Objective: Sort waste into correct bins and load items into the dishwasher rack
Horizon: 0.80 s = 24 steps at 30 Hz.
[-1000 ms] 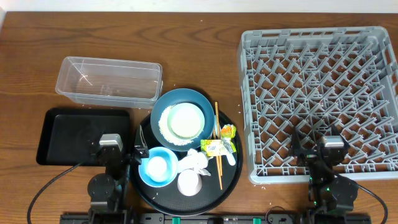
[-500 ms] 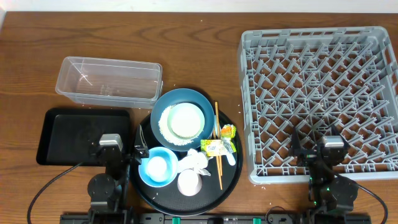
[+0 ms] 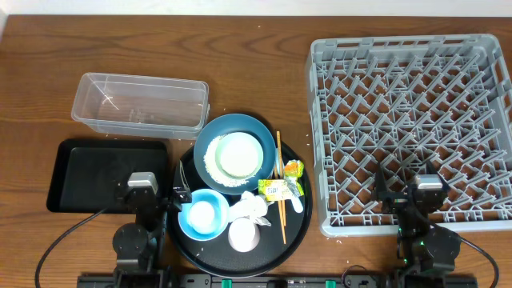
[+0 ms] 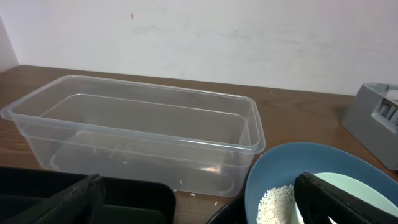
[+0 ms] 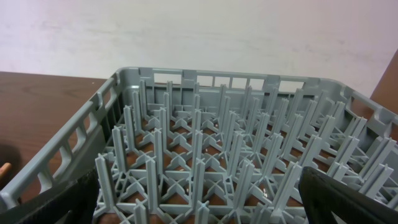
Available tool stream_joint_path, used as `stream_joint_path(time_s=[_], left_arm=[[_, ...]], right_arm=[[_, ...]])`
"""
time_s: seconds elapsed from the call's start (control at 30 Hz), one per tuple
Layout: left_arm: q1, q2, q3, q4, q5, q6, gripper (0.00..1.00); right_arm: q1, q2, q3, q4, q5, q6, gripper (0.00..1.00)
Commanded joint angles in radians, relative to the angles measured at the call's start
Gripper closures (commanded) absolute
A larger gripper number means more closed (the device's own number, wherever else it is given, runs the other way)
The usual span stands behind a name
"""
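The dark-blue dish (image 3: 258,132) holds loose rice (image 3: 210,157) and a pale-green bowl (image 3: 238,154). Near it lie chopsticks (image 3: 280,184), two snack wrappers (image 3: 276,190), a crumpled napkin (image 3: 253,206), a white cup (image 3: 242,234) and a light-blue bowl (image 3: 192,228) with a cup in it. The clear tub (image 3: 140,104) and flat black tray (image 3: 104,172) sit to the left, the grey rack (image 3: 412,128) to the right. My left gripper (image 3: 150,190) hangs open between the black tray and the dish (image 4: 280,174). Over the rack's (image 5: 205,155) near edge my right gripper (image 3: 430,192) is open and empty.
The dishes and waste rest on a large round black tray (image 3: 300,228) at the table's front middle. A white spoon (image 3: 298,202) lies by the wrappers. Stray rice grains dot the wood near the tub (image 4: 137,134) and below the rack.
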Motion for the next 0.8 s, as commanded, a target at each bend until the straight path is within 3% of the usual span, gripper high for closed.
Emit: stream_joint_path(time_s=[0.0, 0.77], left_arm=[[0.004, -0.007, -0.01, -0.044, 0.01, 0.013, 0.02], [0.005, -0.007, -0.01, -0.042, 0.01, -0.003, 0.02]], right_arm=[[0.0, -0.005, -0.001, -0.004, -0.003, -0.012, 0.01], [0.0, -0.005, -0.001, -0.003, -0.003, 0.02, 0.01]])
